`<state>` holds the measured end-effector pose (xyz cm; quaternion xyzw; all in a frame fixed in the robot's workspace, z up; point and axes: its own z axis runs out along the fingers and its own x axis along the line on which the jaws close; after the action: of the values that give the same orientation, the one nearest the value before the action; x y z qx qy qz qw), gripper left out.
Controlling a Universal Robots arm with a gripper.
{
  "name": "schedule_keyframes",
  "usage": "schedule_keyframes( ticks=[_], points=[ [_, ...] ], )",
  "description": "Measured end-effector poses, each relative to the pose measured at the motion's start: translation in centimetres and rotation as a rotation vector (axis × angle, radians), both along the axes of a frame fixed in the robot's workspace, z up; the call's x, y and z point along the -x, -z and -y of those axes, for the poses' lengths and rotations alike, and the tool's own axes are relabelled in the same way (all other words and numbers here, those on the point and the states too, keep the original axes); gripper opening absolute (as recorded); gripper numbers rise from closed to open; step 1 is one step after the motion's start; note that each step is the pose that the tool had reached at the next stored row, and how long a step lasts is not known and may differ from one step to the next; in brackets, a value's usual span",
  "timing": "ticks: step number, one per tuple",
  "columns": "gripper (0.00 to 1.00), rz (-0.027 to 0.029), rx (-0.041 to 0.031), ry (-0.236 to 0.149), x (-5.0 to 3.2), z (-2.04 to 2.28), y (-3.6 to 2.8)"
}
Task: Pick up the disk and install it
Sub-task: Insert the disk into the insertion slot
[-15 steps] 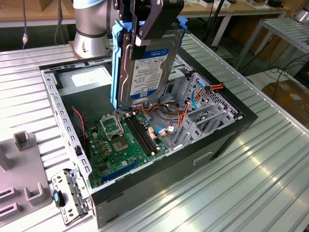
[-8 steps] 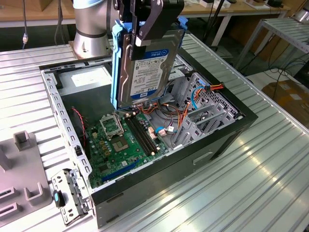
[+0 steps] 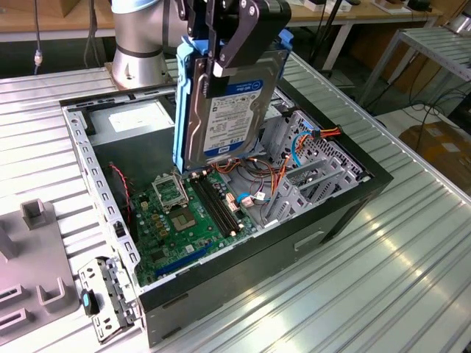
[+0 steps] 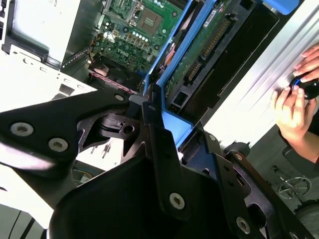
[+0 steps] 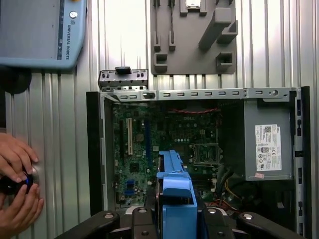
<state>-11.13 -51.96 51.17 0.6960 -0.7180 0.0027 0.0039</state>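
Note:
The disk (image 3: 229, 110) hangs on edge above the open computer case (image 3: 243, 254), its white label with a blue band facing the exterior camera and blue plastic rails (image 3: 181, 110) along its sides. My gripper (image 3: 232, 40) is shut on its top end, black fingers pressing on both sides. The disk's lower edge is well above the motherboard (image 3: 180, 217), clear of the metal drive cage (image 3: 309, 165). In the second wrist view the disk's green circuit-board side (image 4: 202, 52) shows beyond the black fingers (image 4: 154, 134). Its blue rail (image 5: 174, 186) appears in the first wrist view too.
A grey power supply with a white sticker (image 5: 266, 144) sits in the case. Loose cables (image 3: 257, 180) lie beside the cage. A grey fixture plate (image 5: 194, 35) and a metal bracket (image 5: 123, 78) lie beside the case. A person's hands (image 5: 15, 186) rest on the table.

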Motion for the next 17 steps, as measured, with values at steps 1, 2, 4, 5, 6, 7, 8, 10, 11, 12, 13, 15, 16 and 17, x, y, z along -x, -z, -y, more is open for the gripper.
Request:
schedule_keyframes(
  ticks=[1, 2, 4, 5, 6, 7, 8, 10, 11, 12, 13, 15, 16, 17],
  points=[
    [0.37, 0.0000, 0.0000, 0.000, -0.10, 0.02, 0.00],
    [0.37, 0.0001, -0.0002, 0.000, -0.29, 0.02, 0.01],
    [0.37, 0.0000, 0.0000, 0.000, -0.40, 0.05, 0.00],
    [0.37, 0.0000, 0.0000, 0.000, -0.40, 0.05, 0.00],
    [0.37, 0.0000, 0.0000, 0.000, -0.40, 0.05, 0.00],
    [0.37, 0.0000, -0.0002, 0.000, -0.41, 0.05, 0.00],
    [0.37, 0.0000, -0.0005, 0.000, -0.41, 0.05, 0.01],
    [0.37, 0.0000, -0.0004, 0.000, -0.41, 0.05, 0.00],
    [0.37, 0.0000, -0.0004, 0.000, -0.41, 0.05, 0.00],
    [0.37, 0.0000, -0.0004, 0.000, -0.41, 0.05, 0.00],
    [0.37, 0.0000, -0.0005, 0.000, -0.41, 0.05, 0.00],
    [0.37, 0.0000, -0.0005, 0.000, -0.41, 0.05, 0.00],
    [0.37, 0.0000, -0.0005, 0.000, -0.41, 0.05, 0.00],
    [0.37, -0.0001, -0.0004, 0.000, -0.41, 0.06, 0.01]
  ],
)
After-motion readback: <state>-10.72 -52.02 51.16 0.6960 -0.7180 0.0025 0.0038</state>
